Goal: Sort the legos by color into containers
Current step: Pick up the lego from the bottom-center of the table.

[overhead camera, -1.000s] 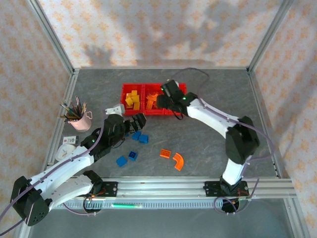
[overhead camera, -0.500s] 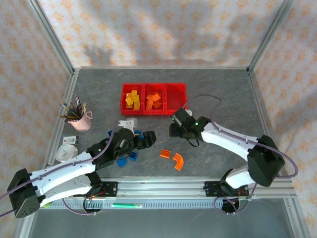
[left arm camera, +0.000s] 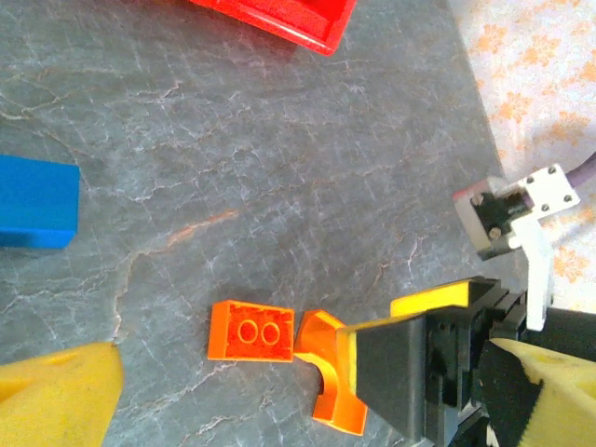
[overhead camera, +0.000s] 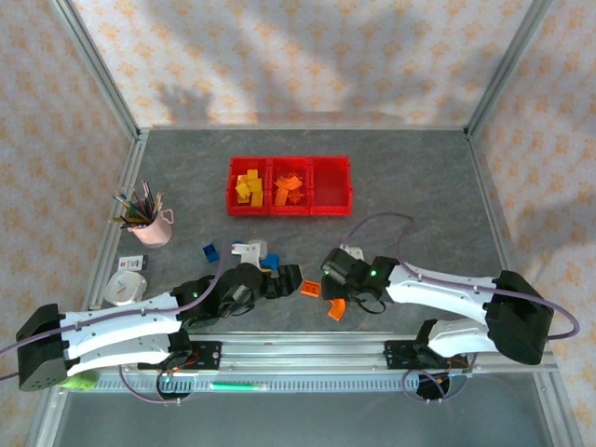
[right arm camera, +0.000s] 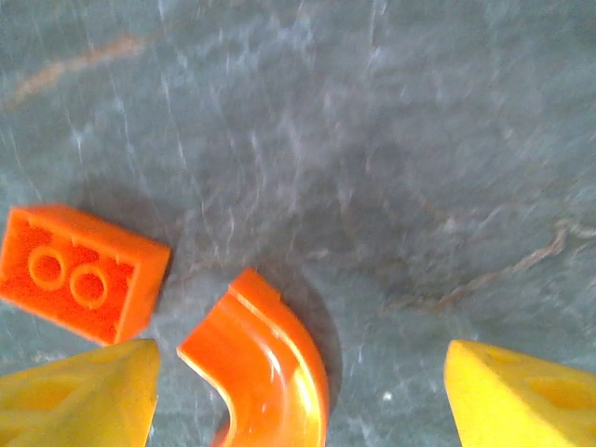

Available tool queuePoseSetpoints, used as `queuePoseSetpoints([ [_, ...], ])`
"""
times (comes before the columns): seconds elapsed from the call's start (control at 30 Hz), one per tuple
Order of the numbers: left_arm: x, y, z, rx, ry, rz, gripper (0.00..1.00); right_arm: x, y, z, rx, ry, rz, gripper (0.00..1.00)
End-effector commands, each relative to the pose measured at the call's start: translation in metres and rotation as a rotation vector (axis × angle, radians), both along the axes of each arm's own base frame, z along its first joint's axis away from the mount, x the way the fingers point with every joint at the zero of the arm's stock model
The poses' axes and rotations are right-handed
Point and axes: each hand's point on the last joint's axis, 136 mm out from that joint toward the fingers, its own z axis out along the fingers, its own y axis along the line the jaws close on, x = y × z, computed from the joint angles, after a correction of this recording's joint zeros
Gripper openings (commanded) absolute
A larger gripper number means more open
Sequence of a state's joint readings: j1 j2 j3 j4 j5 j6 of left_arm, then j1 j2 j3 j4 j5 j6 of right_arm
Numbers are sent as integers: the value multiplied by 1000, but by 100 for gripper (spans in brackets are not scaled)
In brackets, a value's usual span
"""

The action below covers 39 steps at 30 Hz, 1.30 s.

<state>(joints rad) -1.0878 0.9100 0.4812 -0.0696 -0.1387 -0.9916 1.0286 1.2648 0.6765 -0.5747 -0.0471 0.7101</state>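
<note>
An orange arch lego point(right arm camera: 265, 372) lies on the grey table between the wide-apart yellow fingers point(right arm camera: 84, 396) of my open right gripper point(right arm camera: 298, 372). An orange rectangular lego point(right arm camera: 84, 273) sits just left of it. In the top view both pieces point(overhead camera: 336, 308) point(overhead camera: 312, 289) lie at the front centre, with my right gripper point(overhead camera: 331, 293) low over them. My left gripper point(overhead camera: 291, 279) is open right beside them, holding nothing. The left wrist view has the rectangular lego point(left arm camera: 253, 332), the arch point(left arm camera: 328, 372) and a blue lego point(left arm camera: 37, 202). The red containers point(overhead camera: 289, 184) stand at the back with yellow and orange legos inside.
Blue legos point(overhead camera: 211, 251) point(overhead camera: 271, 262) lie left of centre near my left arm. A pink pencil cup point(overhead camera: 149, 223) and a white roll point(overhead camera: 121, 287) stand at the left edge. The two grippers are very close together at the front.
My right arm swung from the red containers down to the front and now hovers over the orange arch. My left arm moved right and forward, past the blue legos, toward the same spot.
</note>
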Motion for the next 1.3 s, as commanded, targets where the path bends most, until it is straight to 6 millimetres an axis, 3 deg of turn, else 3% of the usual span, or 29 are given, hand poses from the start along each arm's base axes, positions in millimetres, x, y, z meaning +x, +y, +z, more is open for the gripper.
queuePoseSetpoints([
  [0.0, 3, 3, 2, -32, -11, 52, 99, -7, 8, -1, 24, -2, 1, 80],
  [0.33, 0, 6, 0, -35, -6, 60, 99, -7, 11, -18, -89, 6, 61, 75],
  [0.53, 0, 9, 0, -34, -10, 73, 99, 3, 11, -21, -166, -19, 62, 68],
  [0.9, 1, 12, -2, -26, -12, 82, 99, 12, 7, -27, -230, -30, 35, 49],
  [1.07, 2, 11, 0, -27, -19, 85, 99, 14, 9, -22, -205, -40, 23, 39],
  [1.27, 4, 11, 5, -29, -32, 88, 99, 20, 6, -13, -169, -55, -3, 37],
])
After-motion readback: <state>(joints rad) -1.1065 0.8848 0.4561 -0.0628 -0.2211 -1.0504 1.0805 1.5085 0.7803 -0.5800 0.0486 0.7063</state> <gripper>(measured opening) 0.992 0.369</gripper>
